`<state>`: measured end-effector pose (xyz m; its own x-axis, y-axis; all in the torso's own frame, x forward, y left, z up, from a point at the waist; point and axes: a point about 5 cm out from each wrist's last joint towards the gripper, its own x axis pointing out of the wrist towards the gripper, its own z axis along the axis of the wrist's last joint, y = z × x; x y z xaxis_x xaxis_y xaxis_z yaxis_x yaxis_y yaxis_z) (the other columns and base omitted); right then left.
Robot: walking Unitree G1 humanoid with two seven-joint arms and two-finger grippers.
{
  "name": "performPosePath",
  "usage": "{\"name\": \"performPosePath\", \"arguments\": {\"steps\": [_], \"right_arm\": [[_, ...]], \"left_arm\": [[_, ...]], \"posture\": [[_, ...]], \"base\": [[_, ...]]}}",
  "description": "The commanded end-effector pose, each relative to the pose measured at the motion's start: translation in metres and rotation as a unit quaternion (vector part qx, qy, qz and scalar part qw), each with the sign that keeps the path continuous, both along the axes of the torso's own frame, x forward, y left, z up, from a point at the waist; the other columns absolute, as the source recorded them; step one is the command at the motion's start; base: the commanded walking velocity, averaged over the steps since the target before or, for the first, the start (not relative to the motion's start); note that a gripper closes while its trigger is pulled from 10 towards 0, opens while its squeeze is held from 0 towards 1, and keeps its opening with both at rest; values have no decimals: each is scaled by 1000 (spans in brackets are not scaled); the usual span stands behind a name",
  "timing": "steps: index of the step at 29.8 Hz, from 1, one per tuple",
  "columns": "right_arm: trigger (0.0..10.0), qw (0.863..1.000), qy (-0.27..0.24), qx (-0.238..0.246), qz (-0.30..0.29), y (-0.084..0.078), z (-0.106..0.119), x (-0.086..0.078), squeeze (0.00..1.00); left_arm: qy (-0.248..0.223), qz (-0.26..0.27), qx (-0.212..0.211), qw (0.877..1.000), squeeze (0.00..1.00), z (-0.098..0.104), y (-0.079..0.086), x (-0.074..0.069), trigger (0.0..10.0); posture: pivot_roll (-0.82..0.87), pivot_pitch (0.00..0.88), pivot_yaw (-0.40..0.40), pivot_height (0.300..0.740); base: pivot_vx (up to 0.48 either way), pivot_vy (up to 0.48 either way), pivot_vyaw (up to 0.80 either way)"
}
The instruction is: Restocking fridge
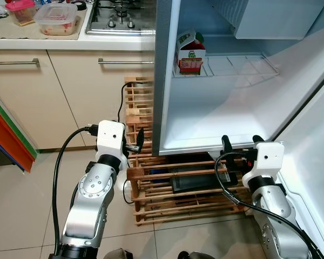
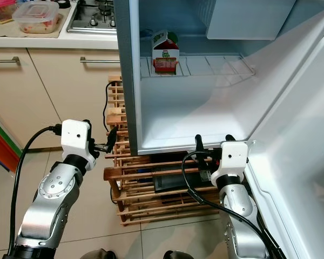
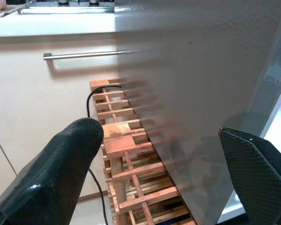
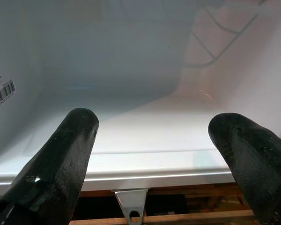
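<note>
Grippers left point(image 1: 140, 141) and right point(image 1: 240, 141) gape wide, empty, before open white fridge point(image 1: 221, 116); next fetch clear lidded food tubs point(image 1: 56, 19) off countertop, approaching level.

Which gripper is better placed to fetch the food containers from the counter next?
Probably left: the left gripper is open, outside the fridge, on the containers' side.

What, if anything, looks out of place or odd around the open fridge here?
Nothing is spilled or damaged. The one oddity is that the fridge stands on a wooden slatted rack with a black cable trailing over it. Inside, a single carton stands upright on the wire shelf. Both end effectors, left and right, are open and hold nothing.
</note>
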<state>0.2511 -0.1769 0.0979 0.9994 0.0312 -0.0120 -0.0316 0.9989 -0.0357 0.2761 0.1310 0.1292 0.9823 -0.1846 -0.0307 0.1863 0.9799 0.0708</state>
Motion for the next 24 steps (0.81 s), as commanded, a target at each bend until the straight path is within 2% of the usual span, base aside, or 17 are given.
{"name": "performPosePath", "arguments": {"steps": [1,11,17,24], "right_arm": [[10000,1000,-2,-3,-4,-4,1,2,0],[10000,1000,3,1,-4,-6,-6,5,0],[10000,1000,6,-1,-5,-14,-10,9,0],[10000,1000,6,-1,-5,-15,-11,9,0]], "left_arm": [[-1,-2,1,1000,0,-1,-2,1,10000],[1,-6,2,1000,0,-2,-3,3,10000],[-1,-9,2,1000,0,-2,-4,4,10000],[-1,-9,2,1000,0,-3,-4,4,10000]], "posture": [[6,46,-48,740],[6,43,-40,740],[3,41,-38,740],[2,42,-37,740]], "base": [[0,0,0],[0,0,0],[-248,0,0],[-259,0,0]]}}
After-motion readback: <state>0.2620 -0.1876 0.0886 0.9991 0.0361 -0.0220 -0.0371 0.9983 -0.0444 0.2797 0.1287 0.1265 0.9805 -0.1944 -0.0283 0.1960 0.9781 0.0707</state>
